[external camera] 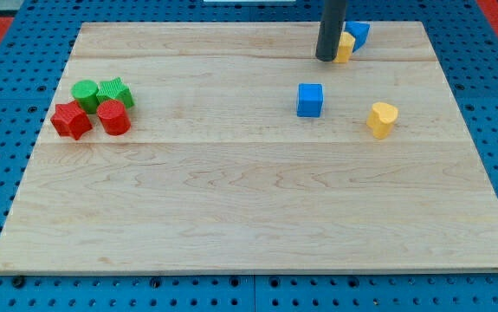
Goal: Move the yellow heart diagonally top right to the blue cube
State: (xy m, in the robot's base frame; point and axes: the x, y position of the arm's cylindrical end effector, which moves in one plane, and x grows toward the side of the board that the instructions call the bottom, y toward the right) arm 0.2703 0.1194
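The yellow heart (382, 119) lies on the wooden board (249, 199) at the right, a little to the right of and slightly below the blue cube (310, 100). My tip (326, 57) stands near the view's top, above the blue cube and well up and left of the yellow heart. It touches or nearly touches the left side of another yellow block (346, 47), whose shape I cannot make out.
A second blue block (358, 33) sits at the top edge behind the small yellow block. At the left a cluster holds a green cylinder (85, 91), a green star (115, 91), a red star (71, 120) and a red cylinder (113, 117).
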